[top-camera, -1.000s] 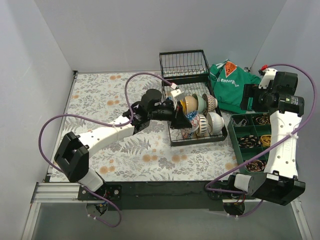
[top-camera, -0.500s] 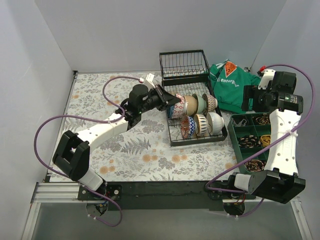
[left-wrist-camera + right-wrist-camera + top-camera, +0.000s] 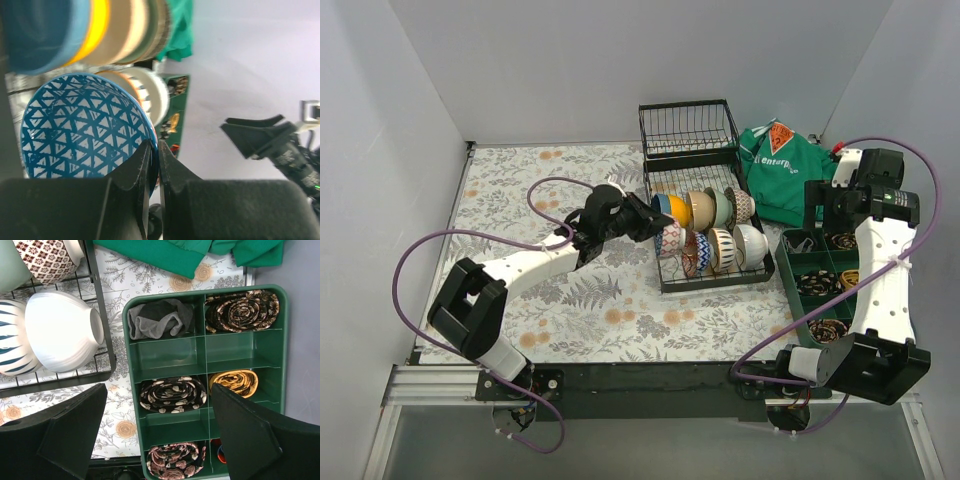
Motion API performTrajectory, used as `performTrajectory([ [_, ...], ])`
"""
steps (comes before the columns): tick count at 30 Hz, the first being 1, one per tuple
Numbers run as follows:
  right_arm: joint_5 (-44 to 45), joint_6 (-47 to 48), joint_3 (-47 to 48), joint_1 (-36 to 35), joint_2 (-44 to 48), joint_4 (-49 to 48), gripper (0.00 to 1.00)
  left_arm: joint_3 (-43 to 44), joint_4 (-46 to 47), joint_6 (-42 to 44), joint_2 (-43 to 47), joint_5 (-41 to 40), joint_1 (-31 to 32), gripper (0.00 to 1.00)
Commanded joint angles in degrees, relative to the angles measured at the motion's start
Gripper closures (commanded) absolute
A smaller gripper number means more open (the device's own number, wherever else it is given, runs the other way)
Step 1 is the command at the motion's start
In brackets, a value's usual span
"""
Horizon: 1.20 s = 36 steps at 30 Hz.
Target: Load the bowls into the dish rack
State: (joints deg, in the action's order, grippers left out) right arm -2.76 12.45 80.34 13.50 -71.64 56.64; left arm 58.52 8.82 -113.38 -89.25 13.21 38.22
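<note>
Beside the dish rack (image 3: 686,128), cloth (image 3: 790,190) reads "enterp".

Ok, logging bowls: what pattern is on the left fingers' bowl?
The bowl: blue-and-white triangles; left wrist view.

Both arms are the same build tbh: left arm (image 3: 530,262) and right arm (image 3: 882,290) have white plastic shells on the long links w/ chunky black joints and boxy black bases. Each one's got a thin purple cable (image 3: 470,233) running loose alongside it. Left gripper (image 3: 154,147) and right gripper (image 3: 159,390) are matte black, w/ wedge-shaped fingers, no markings afaict.
</note>
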Motion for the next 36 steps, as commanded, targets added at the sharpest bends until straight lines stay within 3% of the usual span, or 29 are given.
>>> performTrajectory([
  [1,0.6,0.8,-0.9,0.3,0.0,-0.7,0.07,-3.3,-1.2,-20.4,2.9,-0.6,0.5,1.00],
  [10,0.5,0.9,-2.1,0.3,0.3,-0.8,0.07,-5.2,3.6,-22.4,-0.1,2.5,1.6,1.00],
  [16,0.3,0.9,-4.0,0.4,1.4,-0.8,0.07,-1.7,6.8,-22.1,-2.0,2.5,4.1,1.00],
  [36,-1.4,0.5,-7.0,0.3,0.4,-2.3,0.08,-8.4,2.4,-24.5,-3.7,0.3,3.6,1.00],
])
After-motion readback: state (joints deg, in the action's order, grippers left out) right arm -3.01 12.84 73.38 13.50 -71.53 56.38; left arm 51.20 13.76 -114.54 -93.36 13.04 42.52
